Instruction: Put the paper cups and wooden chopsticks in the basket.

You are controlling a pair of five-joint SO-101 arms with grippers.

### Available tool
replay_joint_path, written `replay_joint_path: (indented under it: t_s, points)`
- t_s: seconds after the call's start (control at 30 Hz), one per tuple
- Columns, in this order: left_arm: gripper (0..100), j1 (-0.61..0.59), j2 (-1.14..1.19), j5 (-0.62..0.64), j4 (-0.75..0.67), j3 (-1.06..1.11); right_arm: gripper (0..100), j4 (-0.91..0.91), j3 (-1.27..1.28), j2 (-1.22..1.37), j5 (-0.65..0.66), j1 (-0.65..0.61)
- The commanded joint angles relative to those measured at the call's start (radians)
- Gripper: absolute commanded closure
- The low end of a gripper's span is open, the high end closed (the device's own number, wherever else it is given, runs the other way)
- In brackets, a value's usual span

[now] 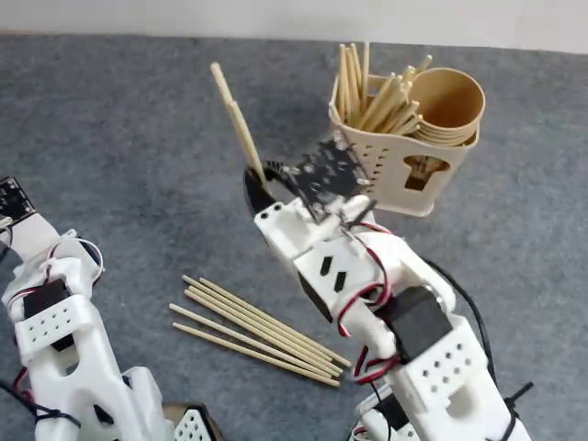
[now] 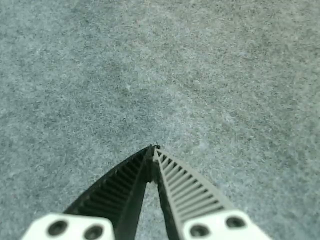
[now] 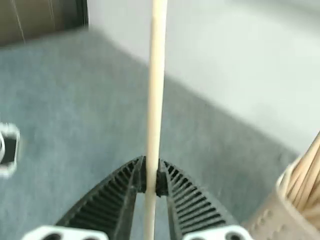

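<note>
Right hand [image 3: 151,176], ribbed fingers clamped on two slim round wooden chopsticks [image 3: 158,75], raised left of the perforated cream basket [image 1: 395,175], far right, stacked tan paper cups [image 1: 452,99] inside, loose chopsticks [image 1: 262,331] on fuzzy grey surface [image 1: 119,138], left hand [image 2: 153,150] pinched together on nothing, pale wall [image 1: 276,14] behind.

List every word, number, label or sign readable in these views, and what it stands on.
No text is readable. The basket, paper cups, loose chopsticks and the chopsticks held in the right tool bear no print.
Any marking on the dark board on that arm's wrist is too small to read.
</note>
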Motion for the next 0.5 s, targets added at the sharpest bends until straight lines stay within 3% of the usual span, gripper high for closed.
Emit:
replay_joint_path:
  t_s: [0.0,0.47]
  points:
    - [99,0.016,-0.018,-0.003,-0.018,-0.008,99.3,-0.120,-0.039,-0.054,-0.003,0.025]
    - [99,0.015,-0.018,-0.003,-0.018,-0.008,99.3,-0.395,-0.039,-0.054,-0.003,0.180]
